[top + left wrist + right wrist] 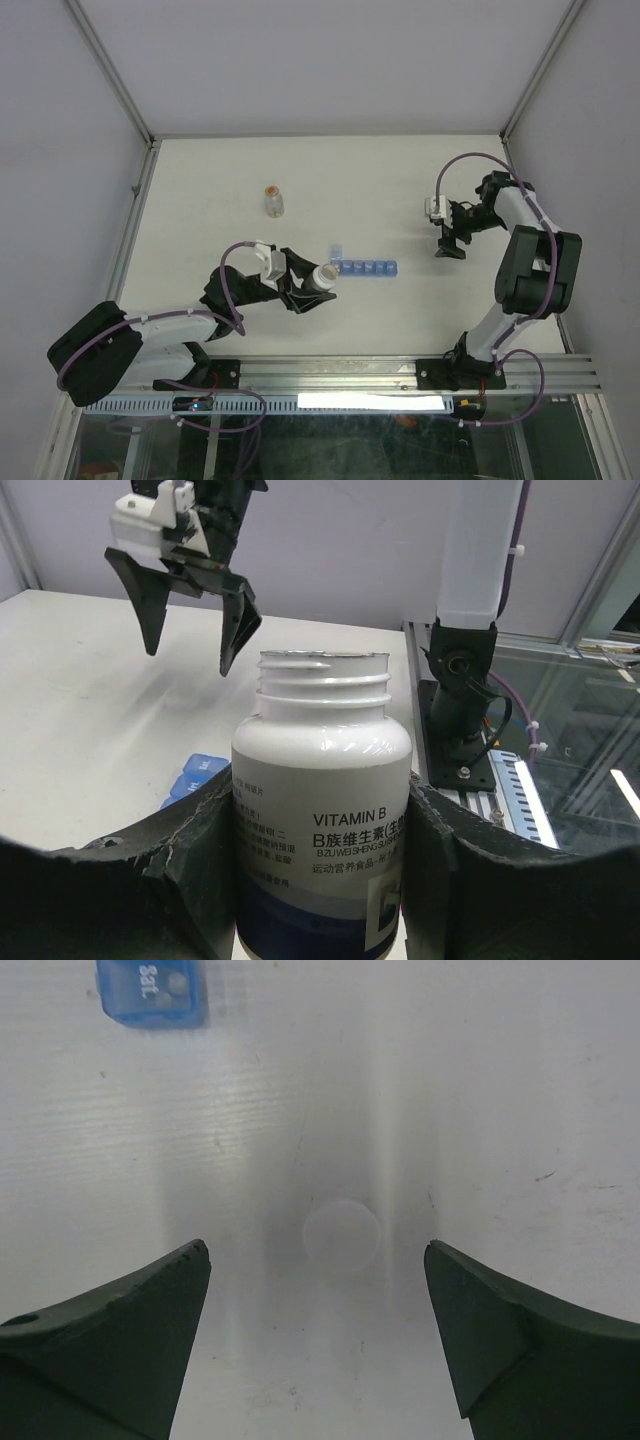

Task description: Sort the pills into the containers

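The blue pill strip lies mid-table, with the lid at its left end flipped open. My left gripper is shut on a white Vitamin B bottle, uncapped and tilted, its mouth towards the strip's left end. In the left wrist view the bottle sits between my fingers, with the strip behind it. My right gripper is open and empty, to the right of the strip. In the right wrist view it hangs over a white round disc; the strip's end shows top left.
A small clear vial with orange contents stands upright at the far left of the table. The right gripper also shows in the left wrist view. Metal frame posts and a rail edge the table.
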`<act>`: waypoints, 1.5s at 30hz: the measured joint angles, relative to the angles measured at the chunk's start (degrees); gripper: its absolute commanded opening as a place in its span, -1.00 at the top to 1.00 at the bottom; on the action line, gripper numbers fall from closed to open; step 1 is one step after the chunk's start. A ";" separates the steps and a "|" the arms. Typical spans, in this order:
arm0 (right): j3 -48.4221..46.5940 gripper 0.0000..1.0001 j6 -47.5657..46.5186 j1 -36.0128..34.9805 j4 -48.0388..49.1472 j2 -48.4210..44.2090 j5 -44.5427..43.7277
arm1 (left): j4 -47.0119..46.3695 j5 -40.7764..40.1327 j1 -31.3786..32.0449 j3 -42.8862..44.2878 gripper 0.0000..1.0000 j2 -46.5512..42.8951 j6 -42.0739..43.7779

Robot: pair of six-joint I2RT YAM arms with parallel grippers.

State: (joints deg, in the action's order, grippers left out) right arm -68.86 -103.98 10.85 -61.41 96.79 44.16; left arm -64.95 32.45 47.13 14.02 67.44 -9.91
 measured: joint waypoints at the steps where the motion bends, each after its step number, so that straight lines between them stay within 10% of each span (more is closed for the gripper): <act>1: 0.00 -0.78 0.15 -0.15 0.83 0.68 -1.05 | 0.52 0.33 0.00 -0.02 1.00 -0.39 0.04; 17: -2.14 -0.61 4.61 -4.15 6.99 10.12 -10.73 | 4.52 0.94 -0.39 -1.03 1.00 -3.50 0.55; 45: -4.72 0.30 10.69 -6.47 7.17 12.39 -14.75 | 6.97 0.66 -0.76 -3.69 1.00 -9.90 0.52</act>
State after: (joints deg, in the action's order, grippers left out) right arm -73.58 -93.30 4.38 -54.24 109.19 29.41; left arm -57.98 33.10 46.37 10.33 57.54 -9.39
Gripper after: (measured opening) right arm 0.440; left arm 0.522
